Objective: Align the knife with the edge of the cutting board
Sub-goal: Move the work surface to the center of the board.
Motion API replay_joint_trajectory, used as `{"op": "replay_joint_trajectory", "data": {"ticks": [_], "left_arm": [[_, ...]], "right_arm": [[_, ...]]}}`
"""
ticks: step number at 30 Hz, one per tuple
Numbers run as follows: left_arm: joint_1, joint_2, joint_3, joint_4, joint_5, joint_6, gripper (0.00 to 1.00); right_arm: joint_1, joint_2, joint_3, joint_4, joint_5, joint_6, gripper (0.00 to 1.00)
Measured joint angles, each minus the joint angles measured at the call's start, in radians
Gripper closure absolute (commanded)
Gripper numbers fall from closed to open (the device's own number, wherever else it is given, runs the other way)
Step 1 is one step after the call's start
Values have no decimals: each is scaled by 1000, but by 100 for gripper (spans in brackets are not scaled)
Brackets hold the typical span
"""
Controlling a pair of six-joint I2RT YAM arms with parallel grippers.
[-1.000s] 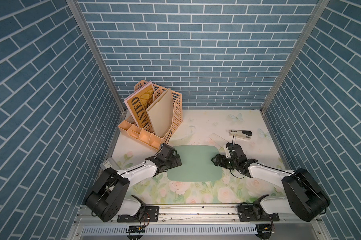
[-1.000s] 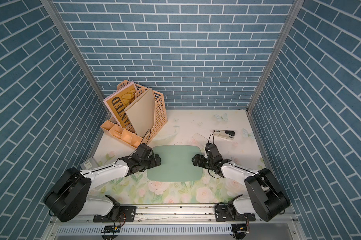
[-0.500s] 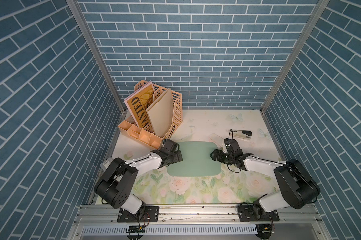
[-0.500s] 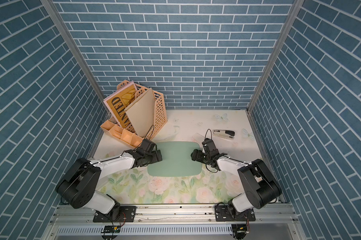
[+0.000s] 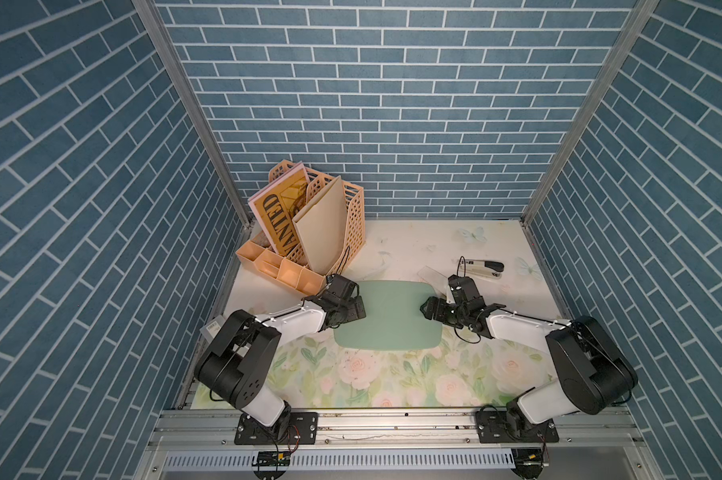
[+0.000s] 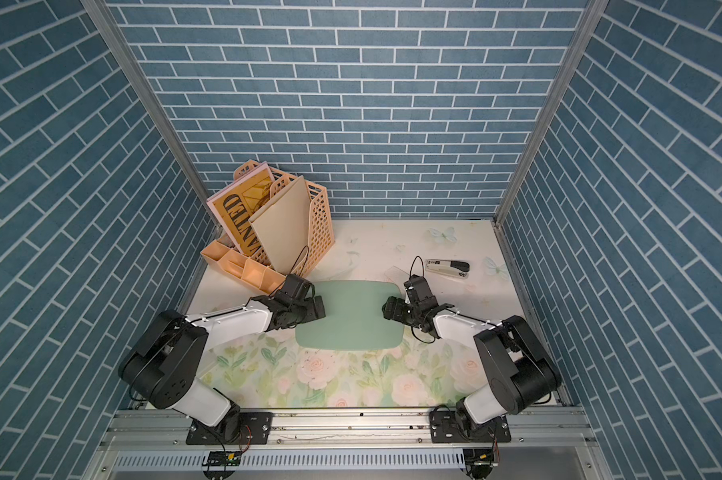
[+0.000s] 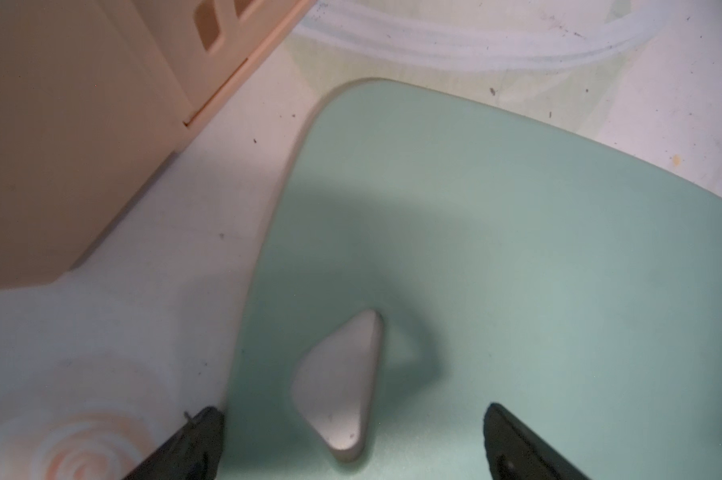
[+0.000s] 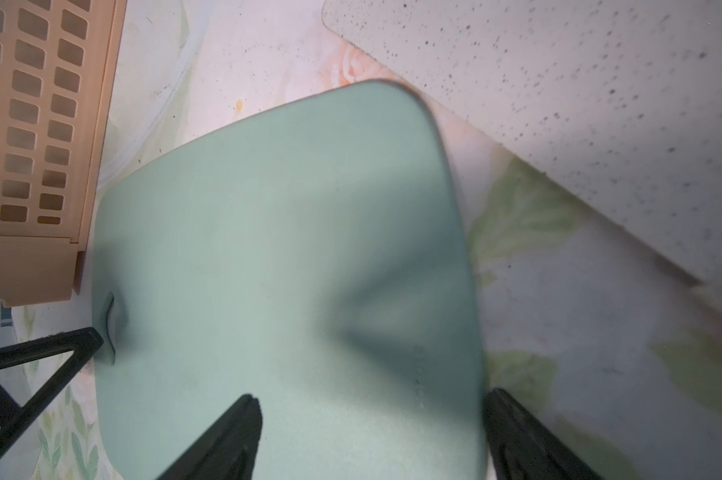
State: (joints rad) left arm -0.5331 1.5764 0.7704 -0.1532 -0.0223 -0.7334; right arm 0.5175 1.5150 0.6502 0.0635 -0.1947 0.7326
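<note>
Two grippers bracket the matte mint-green cutting board (image 5: 388, 316), a thin rounded rectangle. We note the left gripper (image 7: 351, 417) with fingers spread astride the short edge by the triangular hole (image 7: 338, 386), and the right gripper (image 8: 374, 397) likewise spread across the opposite short edge. The knife (image 8: 579, 104), with its broad, pale, speckled blade, lies flat just beside the board's far right corner, skewed to its edges.

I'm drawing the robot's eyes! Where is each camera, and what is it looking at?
Both top views: high above the front, looking down; left arm, right arm, cutting board and knife show.
Left wrist: on the left arm, facing the board's handle hole; left end effector open.
Right wrist: on the right arm, facing the board's opposite end and knife blade; right end effector open.
Shared: both wrist views show the board.
</note>
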Motion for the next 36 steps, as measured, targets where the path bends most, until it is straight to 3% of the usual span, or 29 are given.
{"op": "replay_joint_trajectory", "data": {"ticks": [36], "left_arm": [[38,-27,-2,-10,82,13,0]], "right_arm": [[-43,25,41,-42,-46,-35,9]]}}
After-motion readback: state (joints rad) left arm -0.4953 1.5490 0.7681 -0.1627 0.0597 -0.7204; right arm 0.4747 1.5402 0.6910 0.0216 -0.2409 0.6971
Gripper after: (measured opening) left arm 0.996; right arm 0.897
